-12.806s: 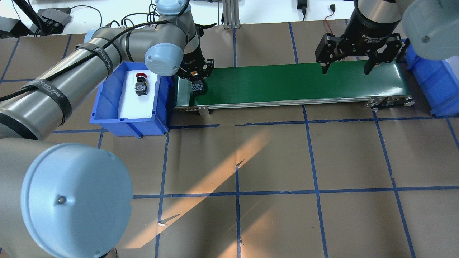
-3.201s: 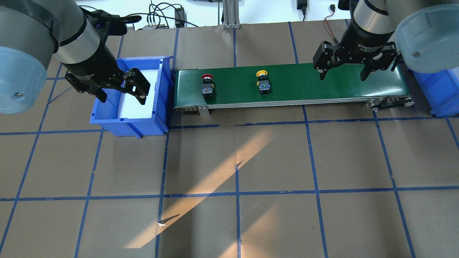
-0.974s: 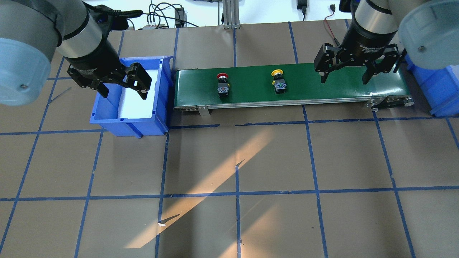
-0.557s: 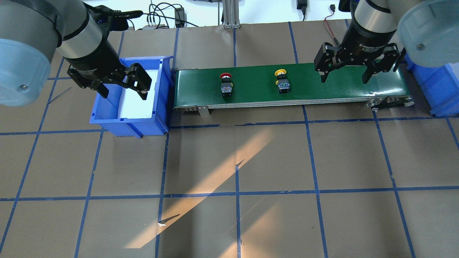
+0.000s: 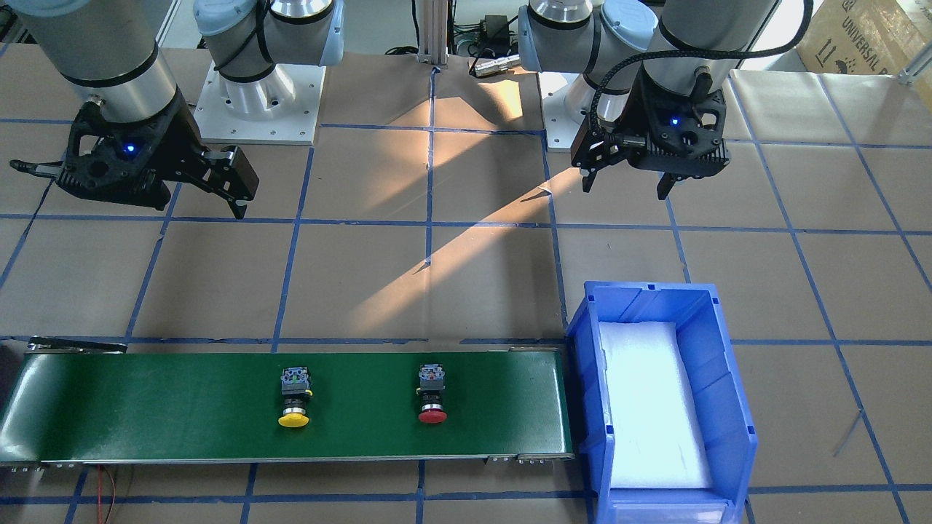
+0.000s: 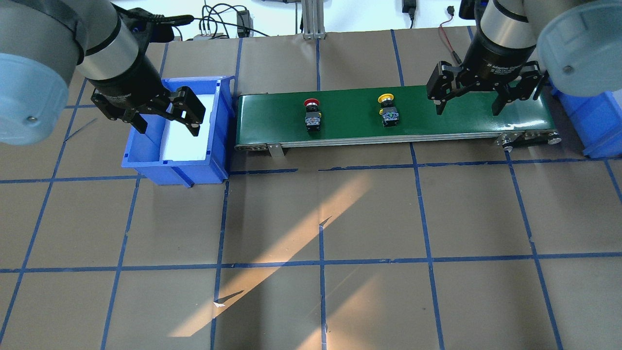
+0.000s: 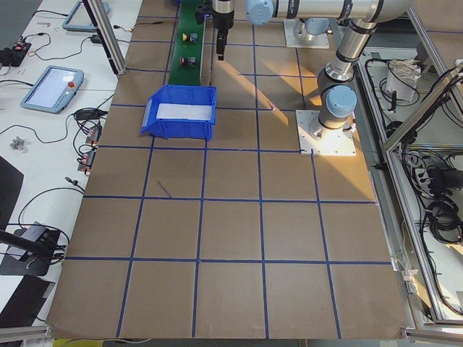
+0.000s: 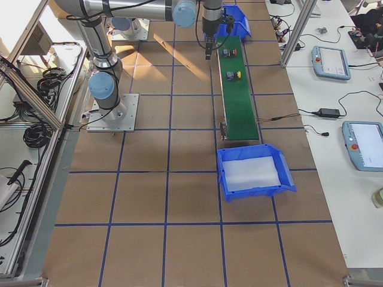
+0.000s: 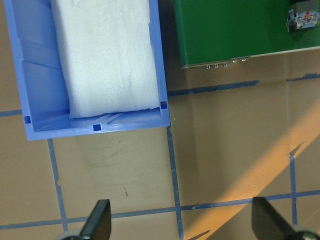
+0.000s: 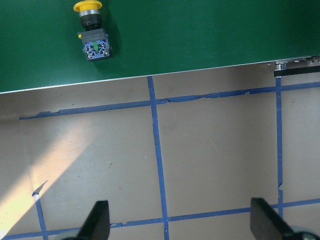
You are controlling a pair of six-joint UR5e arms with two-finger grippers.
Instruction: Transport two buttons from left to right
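Note:
Both buttons lie on the green conveyor belt (image 6: 350, 124). The red-capped button (image 6: 311, 115) is left of the belt's middle, and the yellow-capped button (image 6: 389, 112) sits further right. My left gripper (image 6: 167, 127) hangs open and holds nothing, high above the table beside the left blue bin (image 6: 146, 153). My right gripper (image 6: 467, 110) is open over the table beside the belt's right part, to the right of the yellow button. The right wrist view shows the yellow button (image 10: 92, 31) at its upper left. Only a corner of the red button (image 9: 302, 19) shows in the left wrist view.
The left bin holds only a white foam pad (image 6: 187, 136). A second blue bin (image 6: 593, 119) stands past the belt's right end, partly hidden by my right arm. Brown paper with blue tape lines covers the table (image 6: 320, 243).
Both buttons have travelled to the right along the belt, keeping their spacing. The left gripper has opened and moved up and away, while the right one has stayed open and nearly still.

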